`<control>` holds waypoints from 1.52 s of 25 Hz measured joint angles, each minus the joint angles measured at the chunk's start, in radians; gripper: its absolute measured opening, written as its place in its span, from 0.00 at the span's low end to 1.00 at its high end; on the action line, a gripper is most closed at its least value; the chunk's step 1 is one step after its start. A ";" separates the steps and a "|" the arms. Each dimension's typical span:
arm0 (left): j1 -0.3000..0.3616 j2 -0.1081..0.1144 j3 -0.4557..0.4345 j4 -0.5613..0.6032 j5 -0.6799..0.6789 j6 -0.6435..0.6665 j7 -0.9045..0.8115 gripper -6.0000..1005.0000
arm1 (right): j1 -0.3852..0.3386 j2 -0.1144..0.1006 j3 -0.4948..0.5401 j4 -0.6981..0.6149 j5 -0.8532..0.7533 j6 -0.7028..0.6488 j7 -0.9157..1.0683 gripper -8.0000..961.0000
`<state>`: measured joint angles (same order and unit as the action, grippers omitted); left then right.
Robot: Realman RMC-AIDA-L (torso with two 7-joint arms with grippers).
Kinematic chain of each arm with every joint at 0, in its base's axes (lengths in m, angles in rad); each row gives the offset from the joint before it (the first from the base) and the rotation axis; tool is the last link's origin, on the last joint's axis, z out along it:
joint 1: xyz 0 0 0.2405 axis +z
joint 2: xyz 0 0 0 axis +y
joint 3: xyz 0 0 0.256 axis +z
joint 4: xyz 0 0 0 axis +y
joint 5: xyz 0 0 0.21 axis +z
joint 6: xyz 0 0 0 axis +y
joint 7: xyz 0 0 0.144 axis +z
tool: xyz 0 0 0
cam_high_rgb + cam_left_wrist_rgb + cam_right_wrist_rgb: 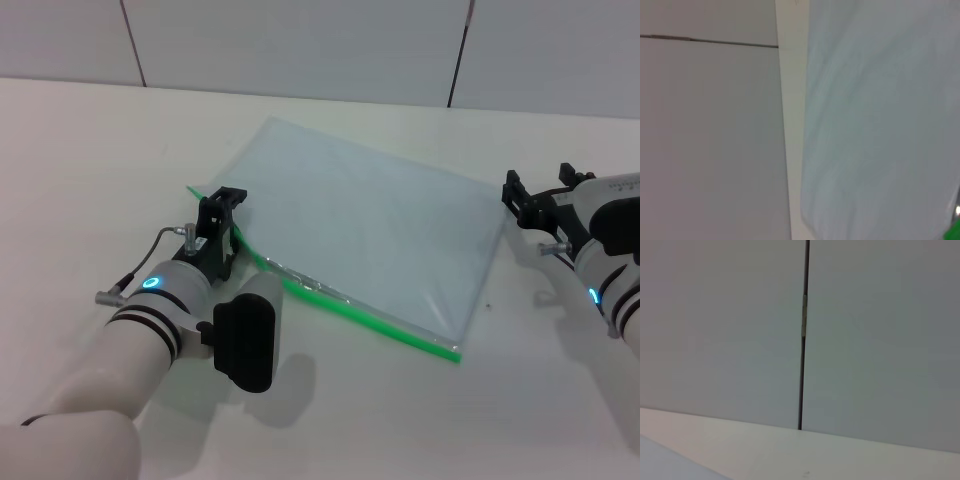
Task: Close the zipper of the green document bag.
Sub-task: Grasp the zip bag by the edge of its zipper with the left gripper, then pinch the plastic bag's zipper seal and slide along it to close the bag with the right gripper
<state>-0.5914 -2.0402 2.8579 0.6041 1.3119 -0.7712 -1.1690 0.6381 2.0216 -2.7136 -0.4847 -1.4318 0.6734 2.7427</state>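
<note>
The green document bag (pixel 370 225) lies flat on the white table, a pale blue-grey translucent pouch. Its zipper (pixel 380 322) is the bright green strip along the long edge nearest me. My left gripper (pixel 224 205) sits at the left end of that strip, part open, and the strip bows up there. A small clear piece (pixel 310 285) sits on the strip a short way to the right. My right gripper (pixel 512 197) hovers just off the bag's right corner. The left wrist view shows the bag (pixel 880 125) and a sliver of green zipper (pixel 954 232).
A white table (pixel 90 150) runs back to a panelled wall (pixel 300 40). The right wrist view shows the wall seam (pixel 803 340) and a bag corner (pixel 660 465). My left forearm and its black wrist block (pixel 245 345) lie over the near left of the table.
</note>
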 joint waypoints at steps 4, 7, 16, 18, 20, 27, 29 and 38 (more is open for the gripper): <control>0.001 0.000 0.000 0.001 0.001 -0.009 -0.004 0.44 | 0.000 0.000 0.000 0.001 0.001 0.000 0.000 0.74; 0.001 0.000 0.000 0.002 0.002 -0.013 -0.004 0.43 | 0.000 0.000 0.000 0.002 0.000 0.000 0.000 0.74; 0.003 0.000 0.000 0.010 0.004 -0.081 -0.020 0.38 | 0.000 0.000 -0.001 0.000 -0.002 0.000 0.000 0.74; 0.003 0.000 0.000 0.014 0.008 -0.107 -0.047 0.34 | 0.000 0.000 -0.002 0.000 -0.002 0.000 0.000 0.74; 0.003 0.000 0.000 0.014 0.012 -0.117 -0.068 0.30 | 0.000 0.000 -0.005 -0.001 -0.002 0.000 0.000 0.74; 0.003 0.000 0.000 0.000 0.014 -0.122 -0.051 0.17 | 0.000 0.000 -0.008 -0.011 -0.002 0.001 -0.023 0.74; 0.004 0.000 0.000 0.001 0.014 -0.129 -0.051 0.13 | 0.000 0.000 -0.008 -0.018 -0.002 0.001 -0.035 0.74; 0.021 0.000 -0.001 0.012 0.015 -0.251 -0.221 0.06 | -0.016 -0.002 -0.027 -0.145 -0.023 0.000 -0.137 0.74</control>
<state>-0.5703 -2.0401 2.8570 0.6159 1.3271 -1.0227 -1.3899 0.6219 2.0201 -2.7409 -0.6295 -1.4547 0.6733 2.6057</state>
